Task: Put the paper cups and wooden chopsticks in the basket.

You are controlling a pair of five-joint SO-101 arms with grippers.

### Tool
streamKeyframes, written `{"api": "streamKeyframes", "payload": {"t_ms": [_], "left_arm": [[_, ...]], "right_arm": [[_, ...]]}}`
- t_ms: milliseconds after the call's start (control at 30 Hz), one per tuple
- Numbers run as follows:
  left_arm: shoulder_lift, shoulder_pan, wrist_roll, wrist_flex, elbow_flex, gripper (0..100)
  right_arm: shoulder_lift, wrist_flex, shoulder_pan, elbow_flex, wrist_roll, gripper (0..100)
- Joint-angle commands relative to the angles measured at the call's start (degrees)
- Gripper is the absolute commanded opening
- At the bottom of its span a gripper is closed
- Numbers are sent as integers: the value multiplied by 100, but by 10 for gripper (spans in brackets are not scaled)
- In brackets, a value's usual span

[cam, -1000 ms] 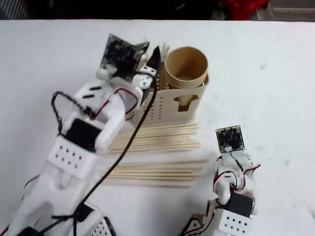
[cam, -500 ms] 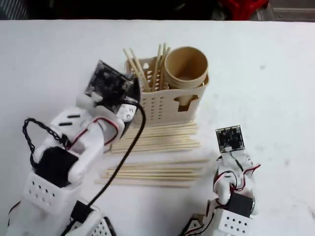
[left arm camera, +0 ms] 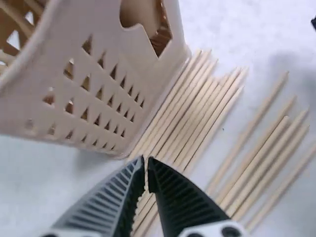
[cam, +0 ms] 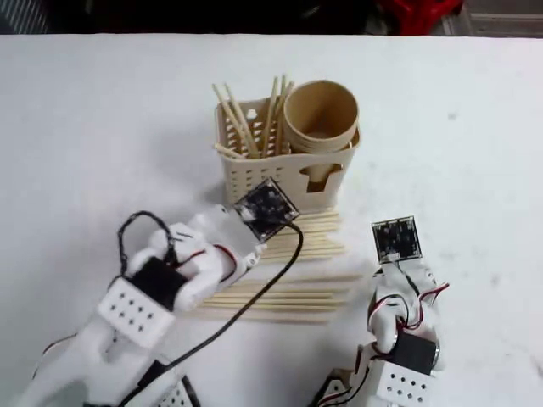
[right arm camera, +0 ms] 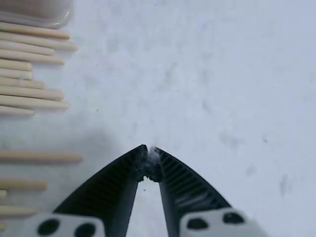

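- Some wooden chopsticks [cam: 246, 127] stand in the basket [cam: 280, 178] beside the paper cups [cam: 321, 114], toward the desk's [cam: 102, 110] 12 o'clock.
- The loose chopsticks [cam: 297, 246] lie at the basket's 6 o'clock.
- The left gripper [left arm camera: 146, 160] has left the basket and come down over them, jaws closed and empty; another pick likely follows.
- The right gripper [right arm camera: 148, 150], at 5 o'clock, has its jaws closed on nothing.

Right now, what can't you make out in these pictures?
High view: the left arm covers part of the loose wooden chopsticks, so no count.
High view: the brown paper cups are nested; their number is unclear.
Left wrist view: the cream slotted plastic basket is cut off by the edge, its wall hiding most contents.
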Motion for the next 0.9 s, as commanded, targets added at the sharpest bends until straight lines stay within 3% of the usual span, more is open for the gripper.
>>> {"api": "streamKeyframes", "payload": {"t_ms": [0,100,367,500,700,800,867], "left_arm": [[1200,154,-325,-448,-88,37],[2202,233,-1029,-484,-466,71],[4251,760,-1442,-132,-1415,117],[4866,752,-1468,167,-1890,116],[4189,778,-1495,1662,-2409,116],[3521,787,-1565,2365,-2154,116],[3196,778,-1978,2585,-1741,116]], "right_arm": [[-31,-22,48,53,62,18],[-31,-22,57,53,62,18],[-31,-13,75,53,62,17],[-31,-48,453,53,62,17],[-31,-48,549,53,53,17],[-31,-48,549,53,44,17],[-31,-48,549,53,44,17]]}}
